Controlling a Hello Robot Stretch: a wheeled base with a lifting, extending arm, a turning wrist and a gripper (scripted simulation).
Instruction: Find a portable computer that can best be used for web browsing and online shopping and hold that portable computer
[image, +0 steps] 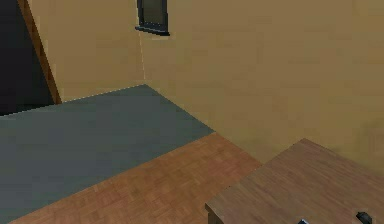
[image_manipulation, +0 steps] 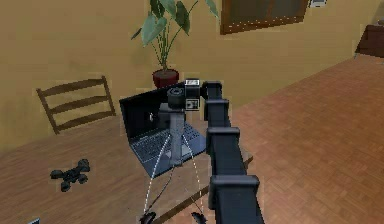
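Evidently within reach, an open laptop (image_manipulation: 150, 122) is seen on the wooden desk (image_manipulation: 95, 198), set toward the desk's far side with its lid raised and its hinge line running across the arm's line of reach. The pincer (image_manipulation: 172, 212) is pictured over the desk's near part, its dark body overlapping the laptop's middle, so the keyboard shows on both sides of it. The pincer is seen open, with nothing held. A chair (image_manipulation: 75, 100) and a potted plant (image_manipulation: 165, 45) are seen at the desk's far side. A clear forward reach appears to be needed.
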